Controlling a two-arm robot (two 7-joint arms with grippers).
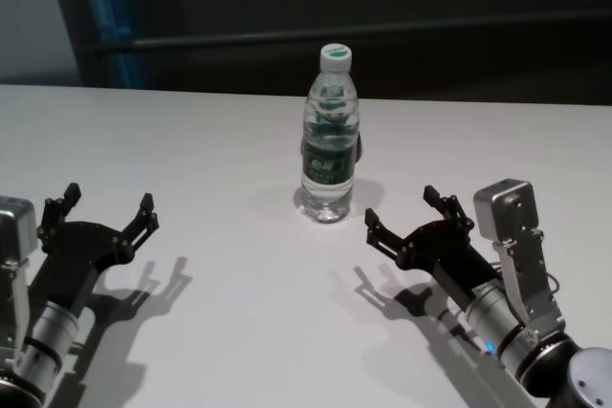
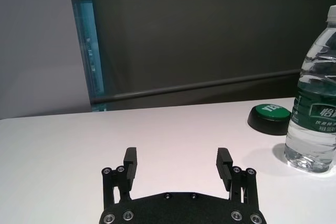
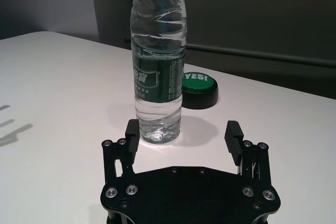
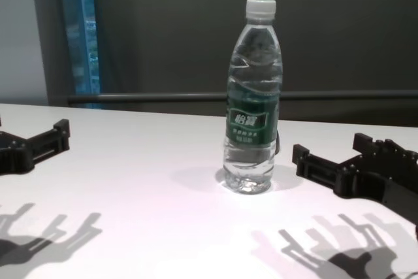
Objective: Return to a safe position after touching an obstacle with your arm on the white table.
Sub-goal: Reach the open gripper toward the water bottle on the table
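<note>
We see the obstacle [image 1: 330,136] upright mid white table [image 1: 239,332], apart from both arms. Right gripper [image 1: 406,222] spread wide just beside its base; left gripper [image 1: 105,212] wide too, well apart. Risk: a sideways retreat probably clips and tips it.

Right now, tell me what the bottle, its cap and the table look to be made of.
Bottle: thin clear plastic, probably; see-through, ribbed walls, water inside, a glossy dark green label.
Cap: opaque white plastic, by its ridged side.
Table: smooth white top, faintly glossy; crisp claw shadows fall on it. Laminate or painted board; I cannot tell which.
</note>
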